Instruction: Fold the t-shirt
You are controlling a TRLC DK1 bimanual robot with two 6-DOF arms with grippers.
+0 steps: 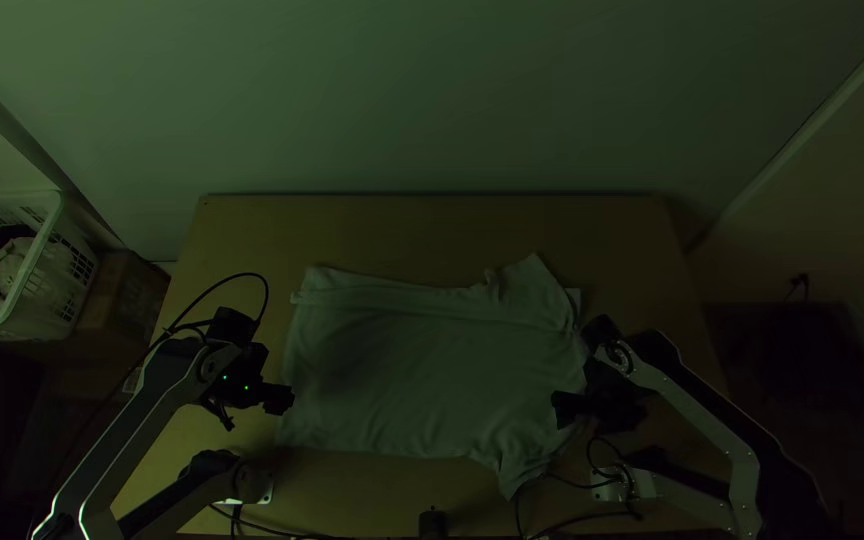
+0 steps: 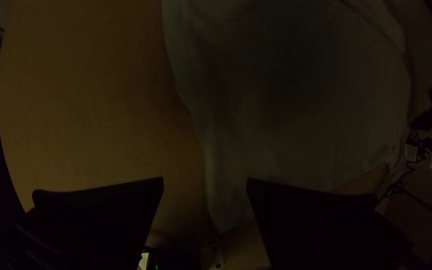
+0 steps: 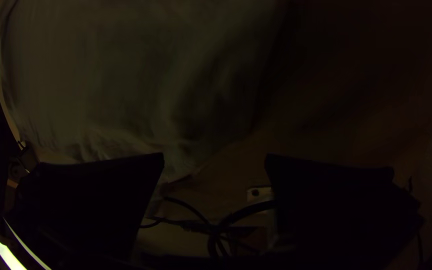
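Pale, boxy cloth t-shirt (image 1: 422, 375) spread, presumably for edge access. Flat-fingered black left end effector (image 2: 205, 178), right end effector (image 3: 215, 154) parted wide, empty, at its 9 and 3 o'clock.

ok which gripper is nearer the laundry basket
Left. The left gripper is by the t-shirt end facing the basket; the right gripper is at the opposite end, farther from it.

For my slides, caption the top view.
Pale cloth t-shirt spread on light wooden table, black left tool and black right tool at opposite sides.

T-shirt (image 1: 422, 370) from steeply above and wrist-close
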